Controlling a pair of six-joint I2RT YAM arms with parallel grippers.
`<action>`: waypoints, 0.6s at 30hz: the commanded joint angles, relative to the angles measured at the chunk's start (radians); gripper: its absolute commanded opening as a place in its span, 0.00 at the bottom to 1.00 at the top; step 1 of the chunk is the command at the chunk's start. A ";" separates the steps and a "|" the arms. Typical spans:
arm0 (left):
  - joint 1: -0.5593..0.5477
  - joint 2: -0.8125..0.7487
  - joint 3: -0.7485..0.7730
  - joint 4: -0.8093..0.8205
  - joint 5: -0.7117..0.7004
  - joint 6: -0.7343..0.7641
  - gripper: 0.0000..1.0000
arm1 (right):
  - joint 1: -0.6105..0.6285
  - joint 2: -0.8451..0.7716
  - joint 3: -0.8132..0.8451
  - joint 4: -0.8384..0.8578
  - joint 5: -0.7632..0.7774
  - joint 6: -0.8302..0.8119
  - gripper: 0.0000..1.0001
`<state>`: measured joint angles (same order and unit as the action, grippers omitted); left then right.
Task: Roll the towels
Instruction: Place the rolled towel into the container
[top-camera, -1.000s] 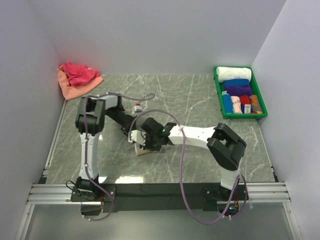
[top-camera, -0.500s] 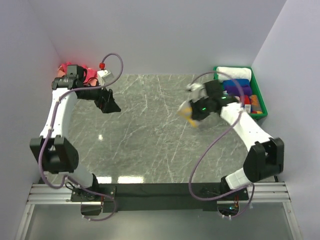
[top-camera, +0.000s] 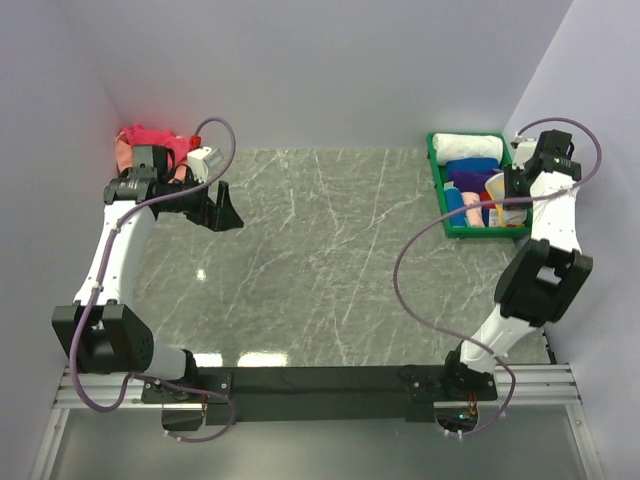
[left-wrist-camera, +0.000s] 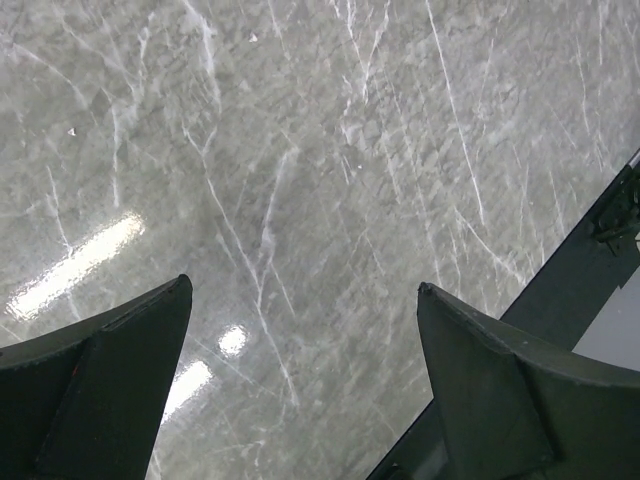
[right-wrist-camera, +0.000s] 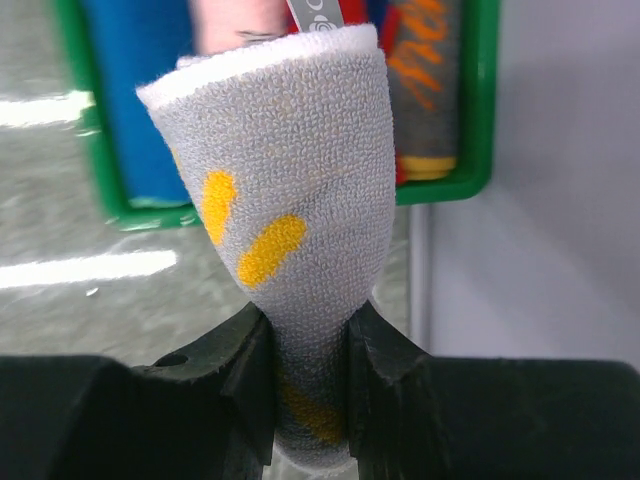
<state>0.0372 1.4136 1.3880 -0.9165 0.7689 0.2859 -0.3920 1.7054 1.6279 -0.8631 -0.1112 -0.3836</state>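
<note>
My right gripper (top-camera: 503, 193) is shut on a rolled grey towel with yellow spots (right-wrist-camera: 290, 180) and holds it over the near end of the green bin (top-camera: 437, 192). In the right wrist view the jaws (right-wrist-camera: 308, 330) pinch the roll's lower end, and the bin's green rim (right-wrist-camera: 482, 110) shows behind the roll. The roll also shows in the top view (top-camera: 495, 188). My left gripper (top-camera: 220, 208) is open and empty above the bare table, just right of the unrolled red and orange towel pile (top-camera: 150, 150). Its fingers (left-wrist-camera: 120, 370) frame only marble.
The bin holds several rolled towels: white (top-camera: 467, 147), blue (top-camera: 472, 165), purple (top-camera: 476, 181) and smaller ones. The side walls stand close to the bin on the right and the pile on the left. The black front rail (left-wrist-camera: 600, 250) edges the table.
My right arm carried the rolled towel from the table's middle out to the bin. My left arm rose and moved a little to the left, beside the towel pile.
</note>
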 joint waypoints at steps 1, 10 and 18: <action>-0.013 -0.012 0.051 -0.001 -0.031 -0.045 0.99 | -0.021 0.103 0.107 -0.017 0.082 -0.028 0.00; -0.014 -0.013 0.068 -0.016 -0.059 -0.028 0.99 | -0.025 0.253 0.213 0.055 0.212 -0.023 0.00; -0.016 -0.007 0.068 -0.012 -0.063 -0.027 0.99 | -0.033 0.348 0.288 0.114 0.280 -0.049 0.00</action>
<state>0.0261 1.4120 1.4200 -0.9302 0.7094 0.2668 -0.4160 2.0232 1.8416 -0.8150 0.1104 -0.4080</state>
